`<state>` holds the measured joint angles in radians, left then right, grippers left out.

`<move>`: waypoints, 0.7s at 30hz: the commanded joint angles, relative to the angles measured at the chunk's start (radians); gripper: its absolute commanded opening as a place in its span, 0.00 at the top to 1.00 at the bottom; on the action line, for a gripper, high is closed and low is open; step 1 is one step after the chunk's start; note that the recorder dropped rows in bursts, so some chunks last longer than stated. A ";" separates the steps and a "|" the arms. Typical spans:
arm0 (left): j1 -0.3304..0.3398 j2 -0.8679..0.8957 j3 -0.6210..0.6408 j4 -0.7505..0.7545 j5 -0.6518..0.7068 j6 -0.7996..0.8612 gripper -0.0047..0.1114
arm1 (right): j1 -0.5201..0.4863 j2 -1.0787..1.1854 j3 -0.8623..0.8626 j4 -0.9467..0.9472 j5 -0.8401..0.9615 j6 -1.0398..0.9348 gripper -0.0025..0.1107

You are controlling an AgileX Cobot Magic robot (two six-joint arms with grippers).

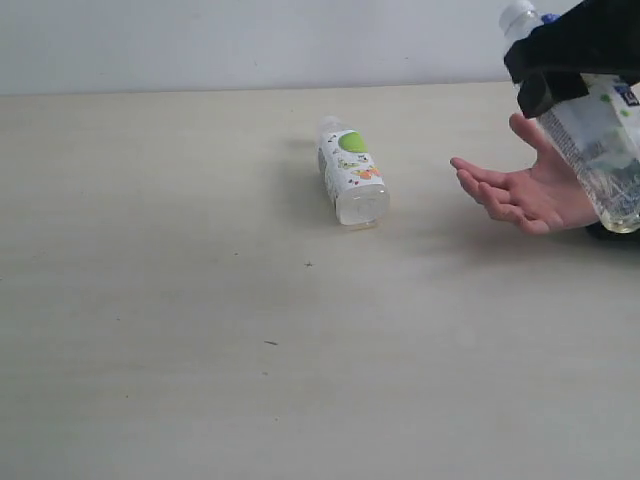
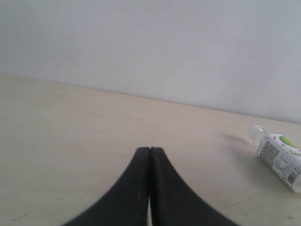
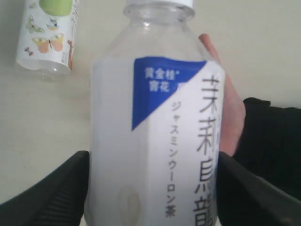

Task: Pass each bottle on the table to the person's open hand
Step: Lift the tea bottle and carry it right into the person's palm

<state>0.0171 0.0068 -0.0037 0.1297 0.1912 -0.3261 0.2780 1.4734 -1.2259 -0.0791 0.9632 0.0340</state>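
Right gripper point(image 3: 150, 202) clamped on blue-label bottle point(image 3: 155, 117) by hand point(image 1: 515, 190).
I grip mid-body; seems light, slick. Left gripper point(image 2: 149, 157) closed.

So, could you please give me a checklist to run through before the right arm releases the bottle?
1. Right gripper grips the blue-labelled bottle: ok, a finger sits on each side of it.
2. Person's open hand is ready: ok, palm up with the fingers spread.
3. Bottle lines up with the hand: ok, the wrist view shows the palm directly behind it.
4. Bottle rests on the palm: cannot tell, contact is hidden.
5. Left gripper is out of the way: ok, shut, empty, and far from the hand.
6. Green-labelled bottle is clear of the handover: ok, it lies on its side on the table, apart from the hand.
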 commanded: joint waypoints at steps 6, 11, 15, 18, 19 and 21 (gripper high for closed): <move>0.002 -0.007 0.004 -0.005 -0.003 0.000 0.96 | -0.036 0.191 0.003 -0.007 -0.078 -0.028 0.98; 0.002 -0.007 0.004 -0.005 -0.003 0.000 0.96 | -0.036 0.265 0.003 -0.071 -0.151 0.054 0.98; 0.002 -0.007 0.004 -0.005 -0.003 0.000 0.96 | -0.036 0.298 0.003 -0.179 -0.160 0.150 0.98; 0.002 -0.007 0.004 -0.005 -0.003 0.000 0.96 | -0.036 0.318 0.003 -0.169 -0.196 0.153 0.98; 0.002 -0.007 0.004 -0.005 -0.003 0.000 0.96 | -0.036 0.323 0.003 -0.169 -0.198 0.153 0.98; 0.002 -0.007 0.004 -0.005 -0.003 0.000 0.96 | -0.036 0.338 0.003 -0.173 -0.208 0.164 0.98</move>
<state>0.0171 0.0068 -0.0037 0.1297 0.1912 -0.3261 0.2470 1.8014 -1.2259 -0.2413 0.7792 0.1839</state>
